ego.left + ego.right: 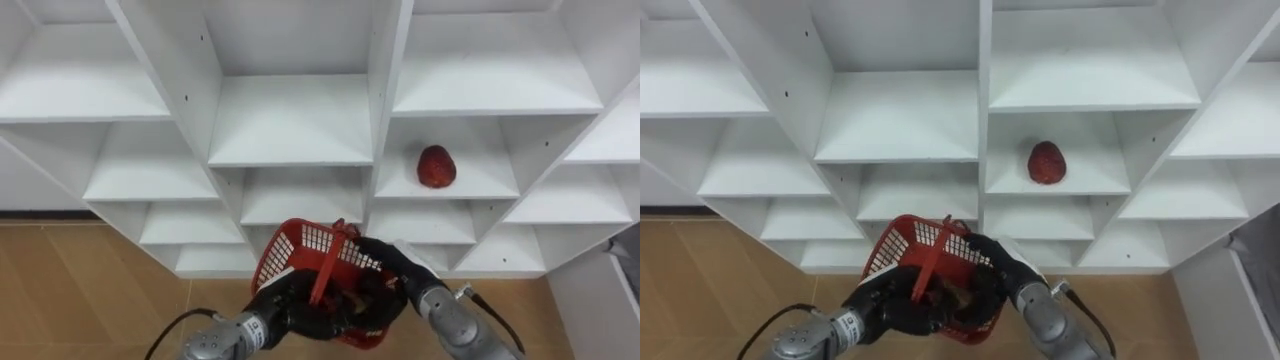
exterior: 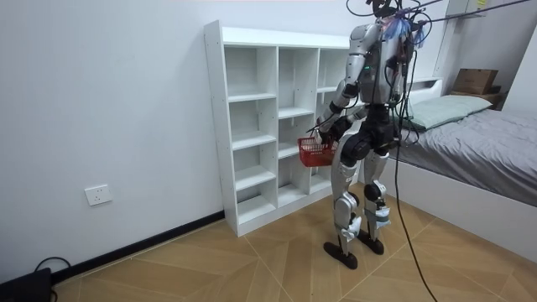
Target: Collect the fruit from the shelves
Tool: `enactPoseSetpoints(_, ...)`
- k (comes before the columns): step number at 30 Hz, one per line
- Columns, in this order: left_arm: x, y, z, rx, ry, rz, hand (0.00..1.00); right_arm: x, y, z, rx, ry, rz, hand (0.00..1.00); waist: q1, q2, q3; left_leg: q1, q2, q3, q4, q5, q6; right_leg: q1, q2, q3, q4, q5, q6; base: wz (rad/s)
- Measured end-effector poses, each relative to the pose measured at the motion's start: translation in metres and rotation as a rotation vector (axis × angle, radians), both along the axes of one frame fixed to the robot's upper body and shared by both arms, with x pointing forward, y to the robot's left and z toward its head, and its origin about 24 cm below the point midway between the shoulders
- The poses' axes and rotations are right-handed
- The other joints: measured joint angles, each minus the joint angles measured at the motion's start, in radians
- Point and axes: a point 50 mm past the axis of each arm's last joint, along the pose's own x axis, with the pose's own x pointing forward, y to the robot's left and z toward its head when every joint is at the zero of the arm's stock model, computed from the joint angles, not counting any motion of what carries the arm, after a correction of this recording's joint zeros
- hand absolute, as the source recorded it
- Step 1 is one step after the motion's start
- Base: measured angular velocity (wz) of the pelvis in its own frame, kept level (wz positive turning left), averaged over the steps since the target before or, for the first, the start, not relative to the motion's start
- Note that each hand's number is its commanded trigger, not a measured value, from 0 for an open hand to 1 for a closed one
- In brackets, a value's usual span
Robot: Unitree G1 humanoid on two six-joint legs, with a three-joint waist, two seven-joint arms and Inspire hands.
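matt white laminate closet, red plastic mesh basket, wood-grain parquet floor, matt red fruit

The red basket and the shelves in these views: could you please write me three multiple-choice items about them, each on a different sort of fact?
1. Where does the red fruit lie?
A. On the wooden floor
B. On a shelf of the white shelf unit
C. On top of the unit

2. What colour is the basket?
A. Blue
B. Green
C. Red

3. How is the left hand?
A. Curled round the basket's handle
B. Open, resting on a shelf
C. Hanging open at the robot's side

Key:
1 B: the fruit sits on a shelf, up and to the right of the basket.
2 C: its mesh wall is red in both eye views.
3 A: the dark hand grips the red handle low in the eye views, with the right hand at the basket.
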Motion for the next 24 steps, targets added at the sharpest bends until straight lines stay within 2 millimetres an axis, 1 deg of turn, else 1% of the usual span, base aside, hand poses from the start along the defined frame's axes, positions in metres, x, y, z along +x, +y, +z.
enactPoseSetpoints(2, -0.003, 0.005, -0.002, 0.005, 0.008, 0.02, 1.0, -0.002, 0.0, 0.003, 0.011, -0.022, 0.005, 0.0, 0.001, -0.007, -0.0039, 0.002, 0.0, 0.004, 0.0, 0.0, 0.0, 0.0, 0.0, 0.001, -0.001, 0.0, 0.0, -0.02)
enactPoseSetpoints(4, -0.007, 0.014, -0.005, 0.026, 0.023, 0.051, 1.0, -0.004, 0.001, 0.006, 0.024, -0.039, 0.009, 0.0, 0.0, -0.021, -0.0079, 0.01, 0.001, 0.008, -0.001, 0.0, 0.0, 0.006, 0.001, 0.001, 0.001, 0.0, 0.0, -0.04)
enactPoseSetpoints(5, -0.007, 0.015, -0.006, 0.033, 0.028, 0.057, 1.0, -0.004, 0.001, 0.006, 0.023, -0.041, 0.007, 0.0, 0.0, -0.024, -0.0094, 0.01, 0.001, 0.008, -0.001, 0.0, 0.0, 0.007, 0.001, 0.001, 0.001, 0.0, 0.0, 0.0)
enactPoseSetpoints(10, -0.012, 0.031, -0.013, 0.078, 0.065, 0.133, 1.0, -0.003, -0.003, 0.01, 0.02, -0.074, -0.012, 0.0, -0.001, -0.045, -0.0035, 0.021, 0.001, 0.009, 0.0, 0.0, 0.0, 0.017, 0.001, 0.001, 0.002, 0.0, 0.0, 0.0)
enactPoseSetpoints(13, -0.013, 0.036, -0.013, 0.093, 0.065, 0.159, 1.0, 0.002, -0.006, 0.02, 0.031, -0.126, -0.027, 0.0, -0.001, -0.047, -0.0024, 0.025, 0.001, 0.006, 0.0, 0.0, 0.0, 0.02, 0.0, 0.001, 0.001, 0.0, 0.0, 0.0)
enactPoseSetpoints(16, -0.014, 0.039, -0.014, 0.096, 0.067, 0.176, 1.0, 0.005, -0.005, 0.028, 0.048, -0.168, -0.032, 0.0, -0.003, -0.047, -0.0016, 0.047, 0.001, 0.005, -0.003, -0.003, -0.003, 0.042, 0.002, -0.001, -0.016, 0.0, 0.0, 0.0)
enactPoseSetpoints(19, -0.013, 0.041, -0.013, 0.107, 0.062, 0.181, 1.0, 0.008, -0.006, 0.032, 0.052, -0.188, -0.04, 0.0, -0.003, -0.049, -0.0007, 0.072, 0.001, 0.005, -0.018, -0.005, -0.004, 0.064, 0.003, 0.0, -0.028, -0.001, 0.0, 0.0)
enactPoseSetpoints(24, -0.015, 0.042, -0.014, 0.122, 0.062, 0.189, 1.0, 0.009, -0.006, 0.037, 0.087, -0.209, -0.057, 0.0, -0.006, -0.052, 0.0009, 0.08, 0.001, 0.005, -0.021, -0.007, -0.007, 0.079, 0.005, 0.003, -0.03, -0.001, 0.0, 0.0)
